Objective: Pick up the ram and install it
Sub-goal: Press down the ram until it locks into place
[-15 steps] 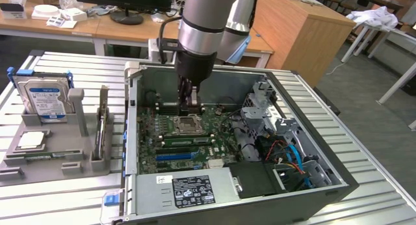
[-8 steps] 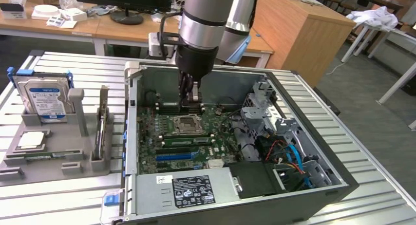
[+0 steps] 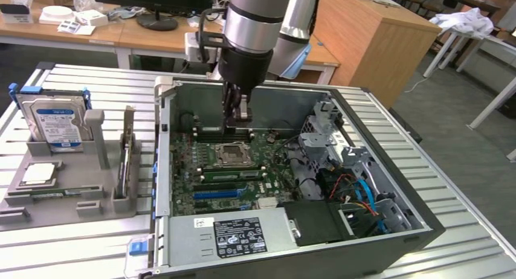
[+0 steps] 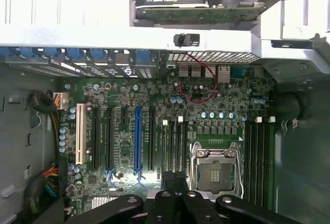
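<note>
**A:** Where was the ram?

**B:** One long, thin green circuit-board stick, the ram [image 3: 52,194] as I read it, lay flat in the grey moulded tray [image 3: 72,209] on the ribbed metal counter [image 3: 72,249]. It was at the exterior view's left, outside the open dark computer case [image 3: 387,243].

**A:** And the hand?

**B:** The black two-fingered hand [image 3: 236,123] hung inside the case, high over the green motherboard [image 3: 185,158]. It was above the near side of the square silver processor socket [image 3: 232,153]. In the wrist view its fingers [image 4: 167,182] were clenched together over a bank of black memory slots [image 4: 175,141], with nothing visible between them.

**A:** So how did the stick lie from it?

**B:** Well apart, toward the exterior view's left and nearer the camera, with the case wall between. Its long axis ran across the exterior view, roughly parallel to the slots.

**A:** Any other green stick?

**B:** A narrow green strip [image 3: 229,174] sat on the near side of the socket. I judged it a module already seated, though I couldn't be sure.

**A:** Counts?

**B:** One arm, one hand and one loose stick in the tray. There was also one silver hard drive with a blue-white label [image 3: 55,119] and one square silver processor chip [image 3: 38,173].
</note>
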Motion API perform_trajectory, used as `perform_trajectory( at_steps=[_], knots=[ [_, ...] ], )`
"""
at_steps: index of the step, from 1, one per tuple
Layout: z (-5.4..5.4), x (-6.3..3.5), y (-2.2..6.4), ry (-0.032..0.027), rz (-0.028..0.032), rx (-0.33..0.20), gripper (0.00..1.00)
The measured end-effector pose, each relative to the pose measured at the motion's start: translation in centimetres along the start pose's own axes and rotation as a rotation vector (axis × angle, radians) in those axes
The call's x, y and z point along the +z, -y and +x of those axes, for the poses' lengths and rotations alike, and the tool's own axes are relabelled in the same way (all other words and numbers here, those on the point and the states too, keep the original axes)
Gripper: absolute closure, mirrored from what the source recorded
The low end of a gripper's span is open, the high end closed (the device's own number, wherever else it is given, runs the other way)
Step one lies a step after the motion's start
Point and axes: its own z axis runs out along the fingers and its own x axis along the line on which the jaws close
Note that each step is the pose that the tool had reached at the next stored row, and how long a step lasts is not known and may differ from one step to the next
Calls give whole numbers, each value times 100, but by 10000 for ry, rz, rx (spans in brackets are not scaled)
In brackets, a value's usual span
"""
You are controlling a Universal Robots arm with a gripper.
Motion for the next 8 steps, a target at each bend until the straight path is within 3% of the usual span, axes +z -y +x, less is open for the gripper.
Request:
perform_trajectory(
  at_steps=[8],
  knots=[
    [-2, -81, -1, 1, 1, 0, 89]
  ],
)
